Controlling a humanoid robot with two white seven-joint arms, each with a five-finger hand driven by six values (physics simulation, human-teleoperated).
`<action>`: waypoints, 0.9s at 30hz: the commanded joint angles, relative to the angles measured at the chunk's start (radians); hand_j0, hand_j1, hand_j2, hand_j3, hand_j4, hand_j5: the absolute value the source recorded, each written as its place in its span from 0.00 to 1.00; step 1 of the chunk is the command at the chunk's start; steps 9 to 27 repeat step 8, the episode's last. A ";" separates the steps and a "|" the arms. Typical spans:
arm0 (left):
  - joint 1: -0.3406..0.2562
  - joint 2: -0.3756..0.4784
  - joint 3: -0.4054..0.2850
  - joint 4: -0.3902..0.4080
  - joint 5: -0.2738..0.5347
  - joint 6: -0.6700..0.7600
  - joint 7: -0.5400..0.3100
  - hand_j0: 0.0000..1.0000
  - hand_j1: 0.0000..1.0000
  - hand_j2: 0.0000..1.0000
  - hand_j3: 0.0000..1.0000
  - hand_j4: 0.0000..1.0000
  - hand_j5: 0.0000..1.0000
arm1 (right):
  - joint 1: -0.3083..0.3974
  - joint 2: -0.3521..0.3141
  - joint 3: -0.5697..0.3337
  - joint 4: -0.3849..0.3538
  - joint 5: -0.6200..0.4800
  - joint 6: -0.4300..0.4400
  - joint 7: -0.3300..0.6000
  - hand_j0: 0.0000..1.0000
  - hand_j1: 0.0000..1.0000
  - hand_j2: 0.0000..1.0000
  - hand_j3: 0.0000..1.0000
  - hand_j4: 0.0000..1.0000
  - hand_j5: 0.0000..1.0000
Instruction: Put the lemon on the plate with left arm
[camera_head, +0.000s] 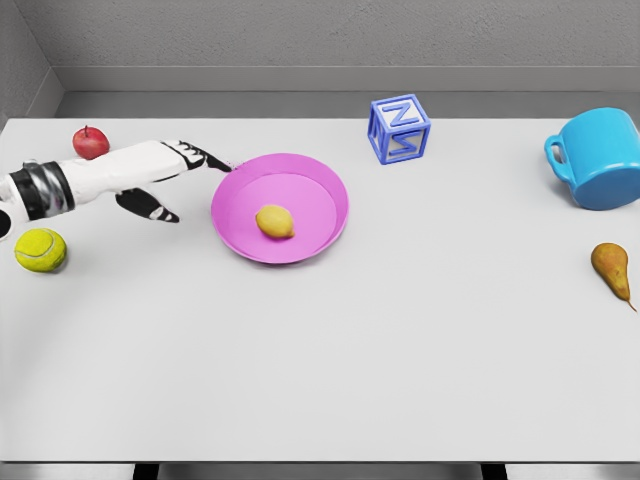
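A: Well, the lemon (275, 221) sits inside the pink plate (318, 178), left of centre, resting on its floor. Placement looks done.

B: And the left hand (178, 172)?

A: Left of the plate, just off its rim, fingers spread and holding nothing. The index points toward the rim, the thumb hangs below. Reads like a post-release pose.

B: How does the lemon look?

A: Small, dull yellow, oval, lying on its side. Probably stable, since the raised rim should keep it from rolling out.

B: Right arm?

A: Not visible.
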 joint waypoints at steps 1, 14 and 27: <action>0.005 0.083 0.109 0.019 0.039 0.004 0.001 1.00 1.00 1.00 1.00 1.00 1.00 | 0.000 0.000 0.000 0.000 -0.001 0.000 0.000 1.00 1.00 1.00 1.00 1.00 1.00; 0.081 0.115 0.168 0.030 0.126 0.004 0.001 1.00 1.00 1.00 1.00 1.00 1.00 | 0.000 0.000 0.000 0.000 -0.001 0.000 0.000 1.00 1.00 1.00 1.00 1.00 1.00; 0.081 0.115 0.168 0.030 0.126 0.004 0.001 1.00 1.00 1.00 1.00 1.00 1.00 | 0.000 0.000 0.000 0.000 -0.001 0.000 0.000 1.00 1.00 1.00 1.00 1.00 1.00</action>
